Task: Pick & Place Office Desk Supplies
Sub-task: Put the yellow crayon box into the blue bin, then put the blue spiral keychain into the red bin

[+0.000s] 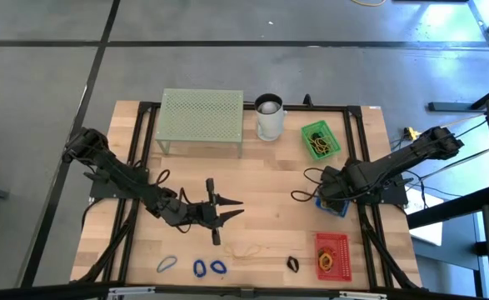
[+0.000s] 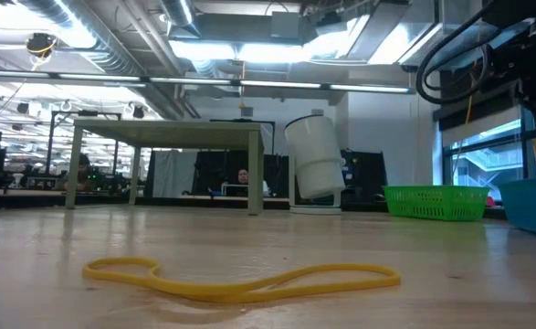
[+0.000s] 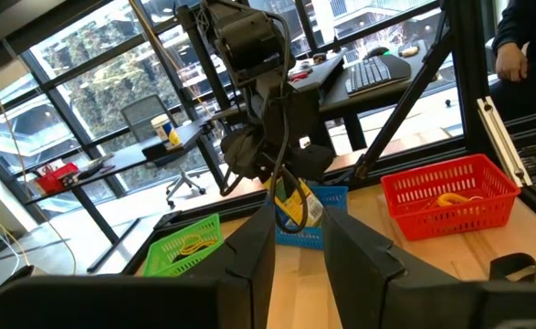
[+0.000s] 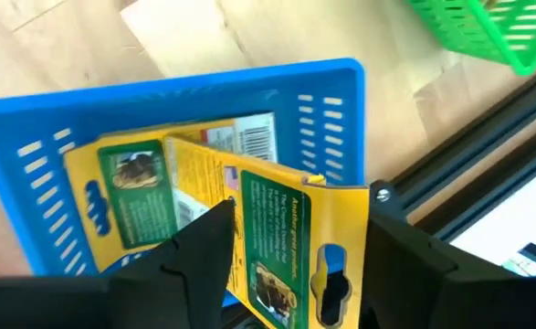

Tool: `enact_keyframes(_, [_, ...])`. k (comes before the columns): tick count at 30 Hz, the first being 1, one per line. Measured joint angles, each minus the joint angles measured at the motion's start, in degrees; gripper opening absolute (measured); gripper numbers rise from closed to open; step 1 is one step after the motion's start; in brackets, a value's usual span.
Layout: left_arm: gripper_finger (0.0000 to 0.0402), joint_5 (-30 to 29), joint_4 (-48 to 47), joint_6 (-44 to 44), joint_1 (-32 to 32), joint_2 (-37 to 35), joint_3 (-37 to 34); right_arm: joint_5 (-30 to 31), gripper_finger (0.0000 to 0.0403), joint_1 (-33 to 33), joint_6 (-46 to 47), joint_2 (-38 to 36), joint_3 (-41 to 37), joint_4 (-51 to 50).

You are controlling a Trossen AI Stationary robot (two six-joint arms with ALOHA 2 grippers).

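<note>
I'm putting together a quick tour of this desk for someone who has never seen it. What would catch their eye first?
Probably the right gripper over the blue basket at the table's right edge, a yellow card pack between its open jaws above another pack lying inside. Next, the bright green basket and red basket along that side, both holding rubber bands. The left gripper hovers mid-table, and a yellow rubber band lies near the front edge.

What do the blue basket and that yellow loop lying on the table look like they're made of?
The blue basket looks like moulded plastic: smooth, slightly glossy walls with evenly cut slots. The yellow loop looks like rubber, a thin matte band lying limp and flat in loose curves on the wooden table, though the material is only a guess from its look.
</note>
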Motion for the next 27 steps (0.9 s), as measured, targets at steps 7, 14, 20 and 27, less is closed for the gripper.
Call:
enact_keyframes(7, [0.0086,0.0,0.0,0.0,0.0,0.0,0.0,0.6,0.0229,0.0,0.1,0.0,0.0,-0.2])
enact_keyframes(14, [0.0086,0.0,0.0,0.0,0.0,0.0,0.0,8.8,0.0221,0.0,1.7,0.0,0.0,-1.3])
enact_keyframes(20, [0.0086,0.0,-0.3,0.0,0.0,0.0,0.0,11.9,0.0220,0.0,1.9,0.0,0.0,-1.8])
enact_keyframes(27, [0.0087,0.0,-2.6,-3.5,-0.1,0.0,0.0,12.3,0.0220,0.0,5.2,0.0,0.0,-0.5])
